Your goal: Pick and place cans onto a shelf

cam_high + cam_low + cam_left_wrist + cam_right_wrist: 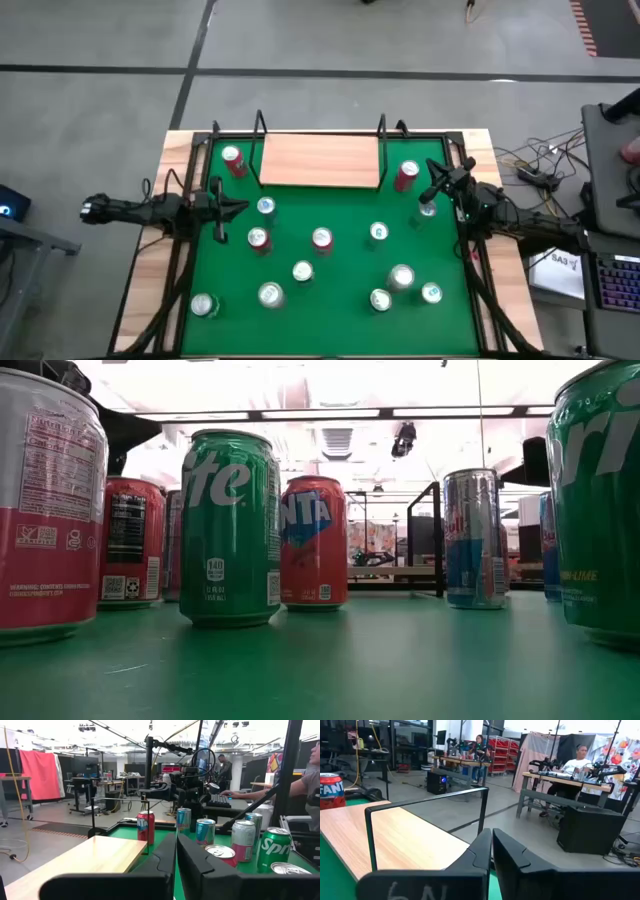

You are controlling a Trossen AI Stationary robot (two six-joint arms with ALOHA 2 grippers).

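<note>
On the green tabletop [330, 290] in front of the shelf [320, 160] we see the cans [322, 238] standing scattered, with two red ones flanking the shelf ends. Our left gripper [238, 207] reaches inward beside the shelf's left front corner, fingers pressed together; our right gripper [430, 193] angles toward its right front corner, likewise pressed together, both empty.

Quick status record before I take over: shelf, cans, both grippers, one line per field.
shelf: at the table's far edge, nothing on its board
cans: all on the green table top, a red one at each end of the shelf
left gripper: shut, empty, at the left side
right gripper: shut, empty, at the right side
</note>
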